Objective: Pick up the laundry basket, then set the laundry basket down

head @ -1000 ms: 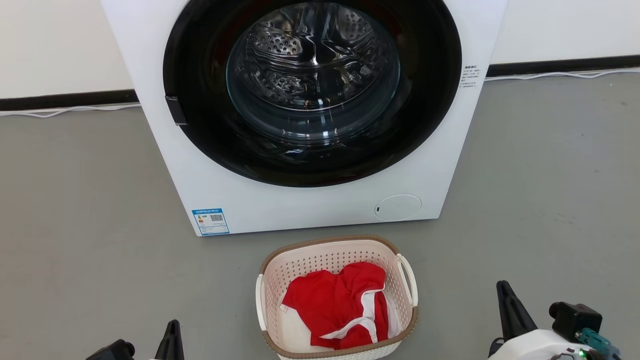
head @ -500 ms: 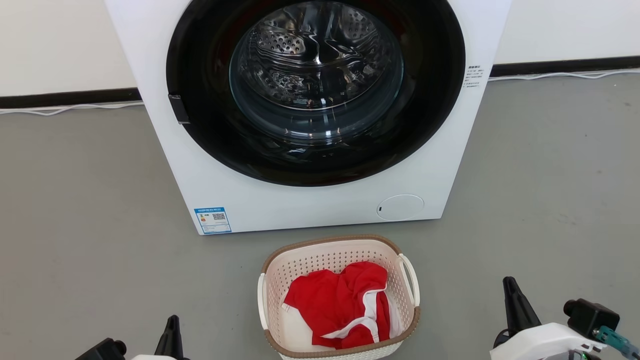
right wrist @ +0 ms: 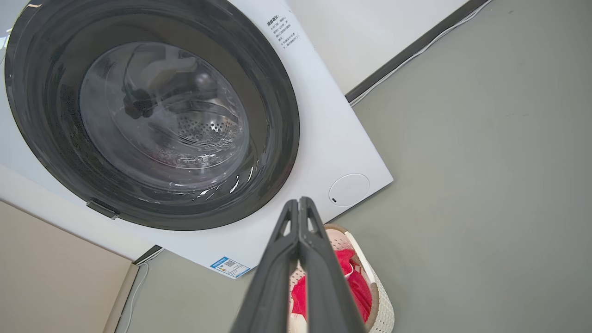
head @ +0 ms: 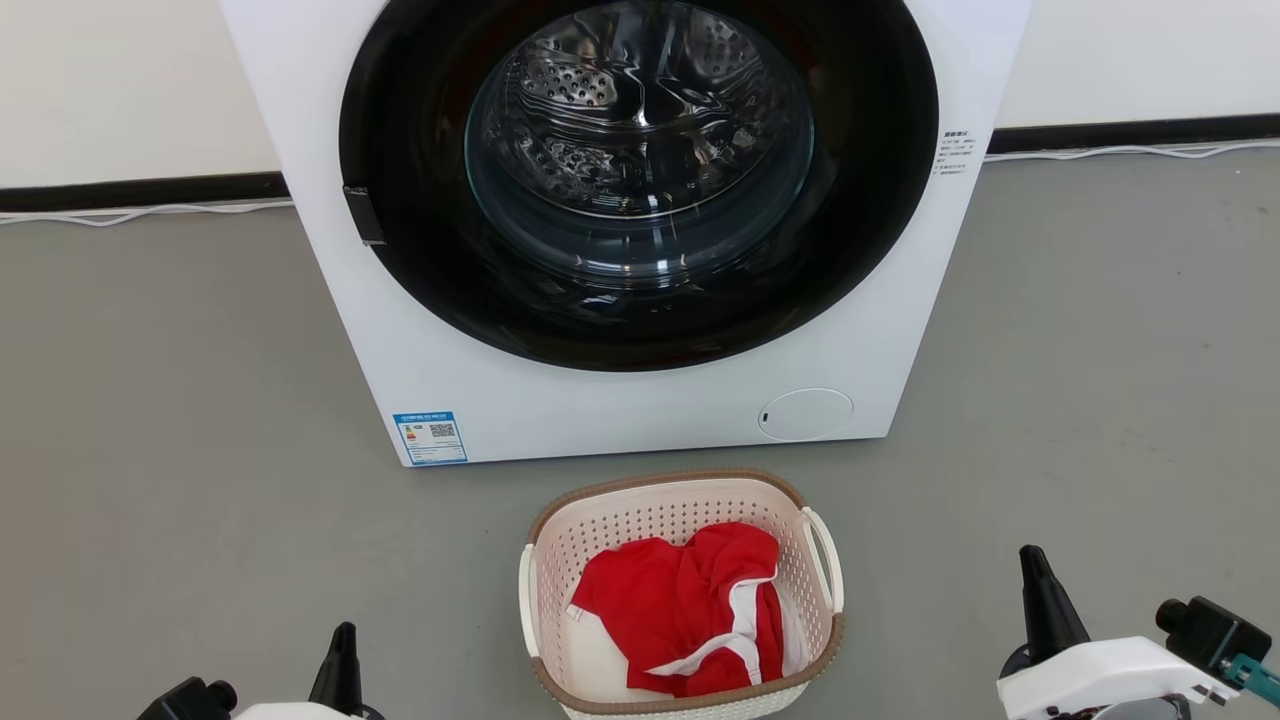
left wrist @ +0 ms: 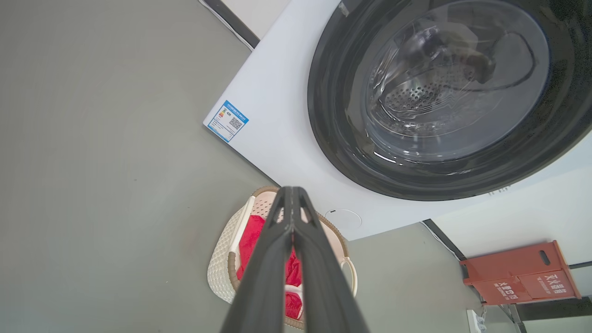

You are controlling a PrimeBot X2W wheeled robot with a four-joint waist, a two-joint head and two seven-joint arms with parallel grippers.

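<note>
The laundry basket (head: 660, 515) stands on the grey floor just before the washing machine, cream-white and perforated with a brown rim and white side handles; a red and white garment (head: 690, 610) lies inside. My left gripper (head: 343, 645) is low at the basket's left, shut, well apart from it. My right gripper (head: 1035, 575) is at the basket's right, shut, also apart. In the left wrist view the shut gripper (left wrist: 291, 194) points over the basket (left wrist: 219, 268). In the right wrist view the shut gripper (right wrist: 300, 206) points over the basket (right wrist: 381, 307).
A white front-loading washing machine (head: 620, 420) with its round dark door shut rises behind the basket. A white cable (head: 140, 212) runs along the wall's dark skirting. A red box (left wrist: 520, 273) stands by the wall in the left wrist view. Grey floor spreads to both sides.
The whole head view has shifted slightly right, so the camera moved. My right gripper has drifted right and a little up; the left one moved a little up in the picture. The basket stays on the floor.
</note>
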